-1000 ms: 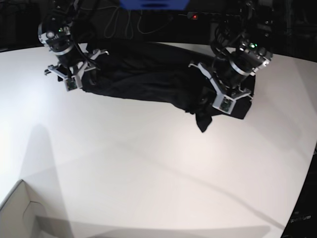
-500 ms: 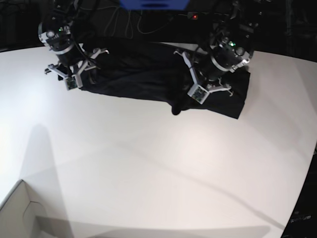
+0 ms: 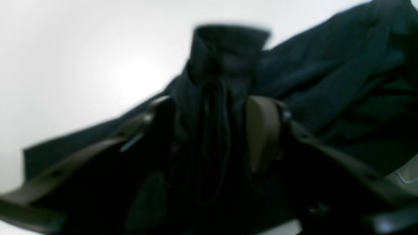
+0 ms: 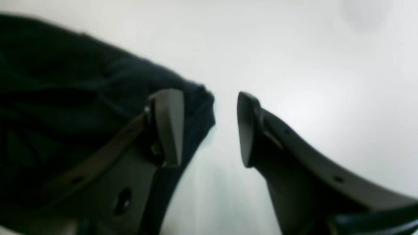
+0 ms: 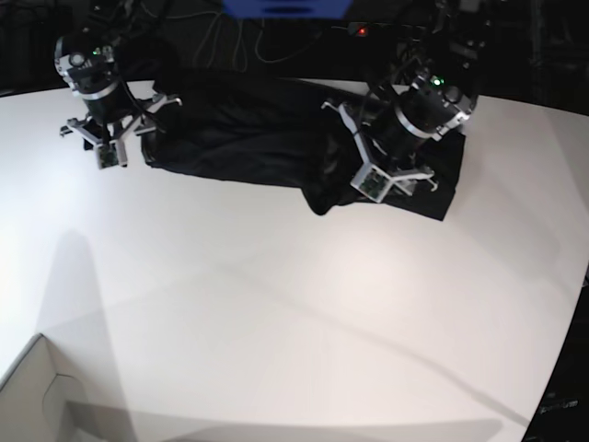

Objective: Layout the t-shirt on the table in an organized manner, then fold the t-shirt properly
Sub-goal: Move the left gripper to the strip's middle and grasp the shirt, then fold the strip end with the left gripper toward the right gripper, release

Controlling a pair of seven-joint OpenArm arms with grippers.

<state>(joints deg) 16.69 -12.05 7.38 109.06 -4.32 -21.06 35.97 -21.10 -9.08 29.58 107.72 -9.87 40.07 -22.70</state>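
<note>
T-shirt (image 5: pixel 267 138) bunched along far edge of table (image 5: pixel 276 313), long axis left-right. Left gripper (image 3: pixel 212 130) jaws apart around fabric fold; right gripper (image 4: pixel 210 127) wide, empty.

We see the black t-shirt (image 5: pixel 248 138) lying bunched in a long, wrinkled band along the far edge. Our white table (image 5: pixel 294 313) is smooth beneath it.

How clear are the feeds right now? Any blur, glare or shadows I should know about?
Left wrist view: blurred, the t-shirt smeared, glare on the table. Right wrist view: soft focus, the fingers readable. Base view: sharp, curved at the edges, long shadows across the table's near part.
</note>
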